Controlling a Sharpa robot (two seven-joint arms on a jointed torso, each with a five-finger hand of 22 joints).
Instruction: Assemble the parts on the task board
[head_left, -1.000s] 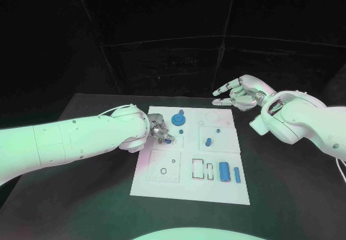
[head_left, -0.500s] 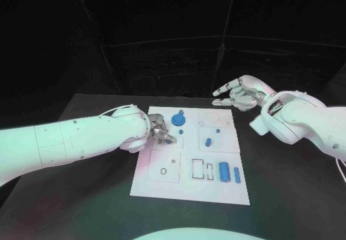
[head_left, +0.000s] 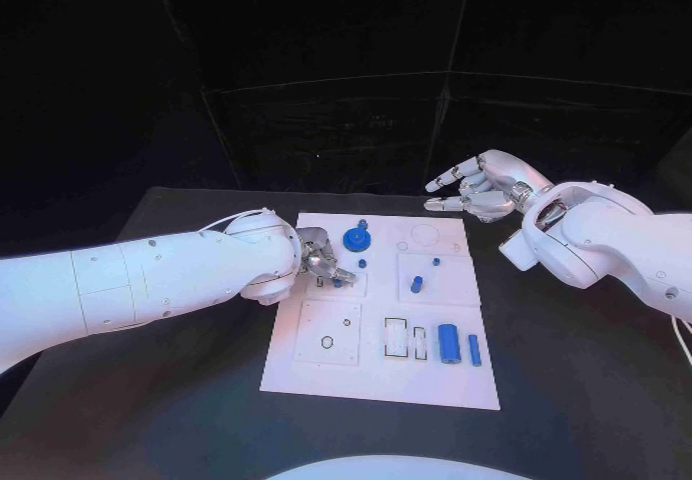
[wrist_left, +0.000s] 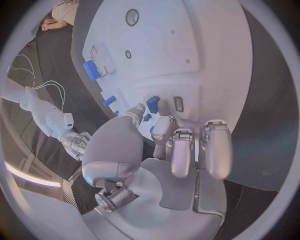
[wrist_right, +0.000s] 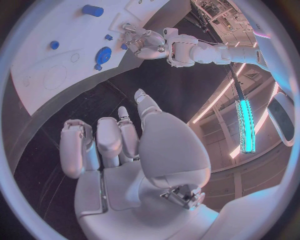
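The left hand (head_left: 320, 264) hovers over a small blue part (wrist_left: 152, 104) on the board (head_left: 378, 375), near its left edge. The part looks light, stiff and slippery; better to take it at the sides. Fingers hide its seat. The right hand (head_left: 479, 188) hovers wide, holding nothing, near the tabletop's far edge.

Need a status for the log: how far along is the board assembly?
Early to midway. A round blue gear already sits on the task board. The left hand hovers over a small blue part at the board's left side. The right hand hovers open beyond the board. A blue cylinder and bar lie loose.
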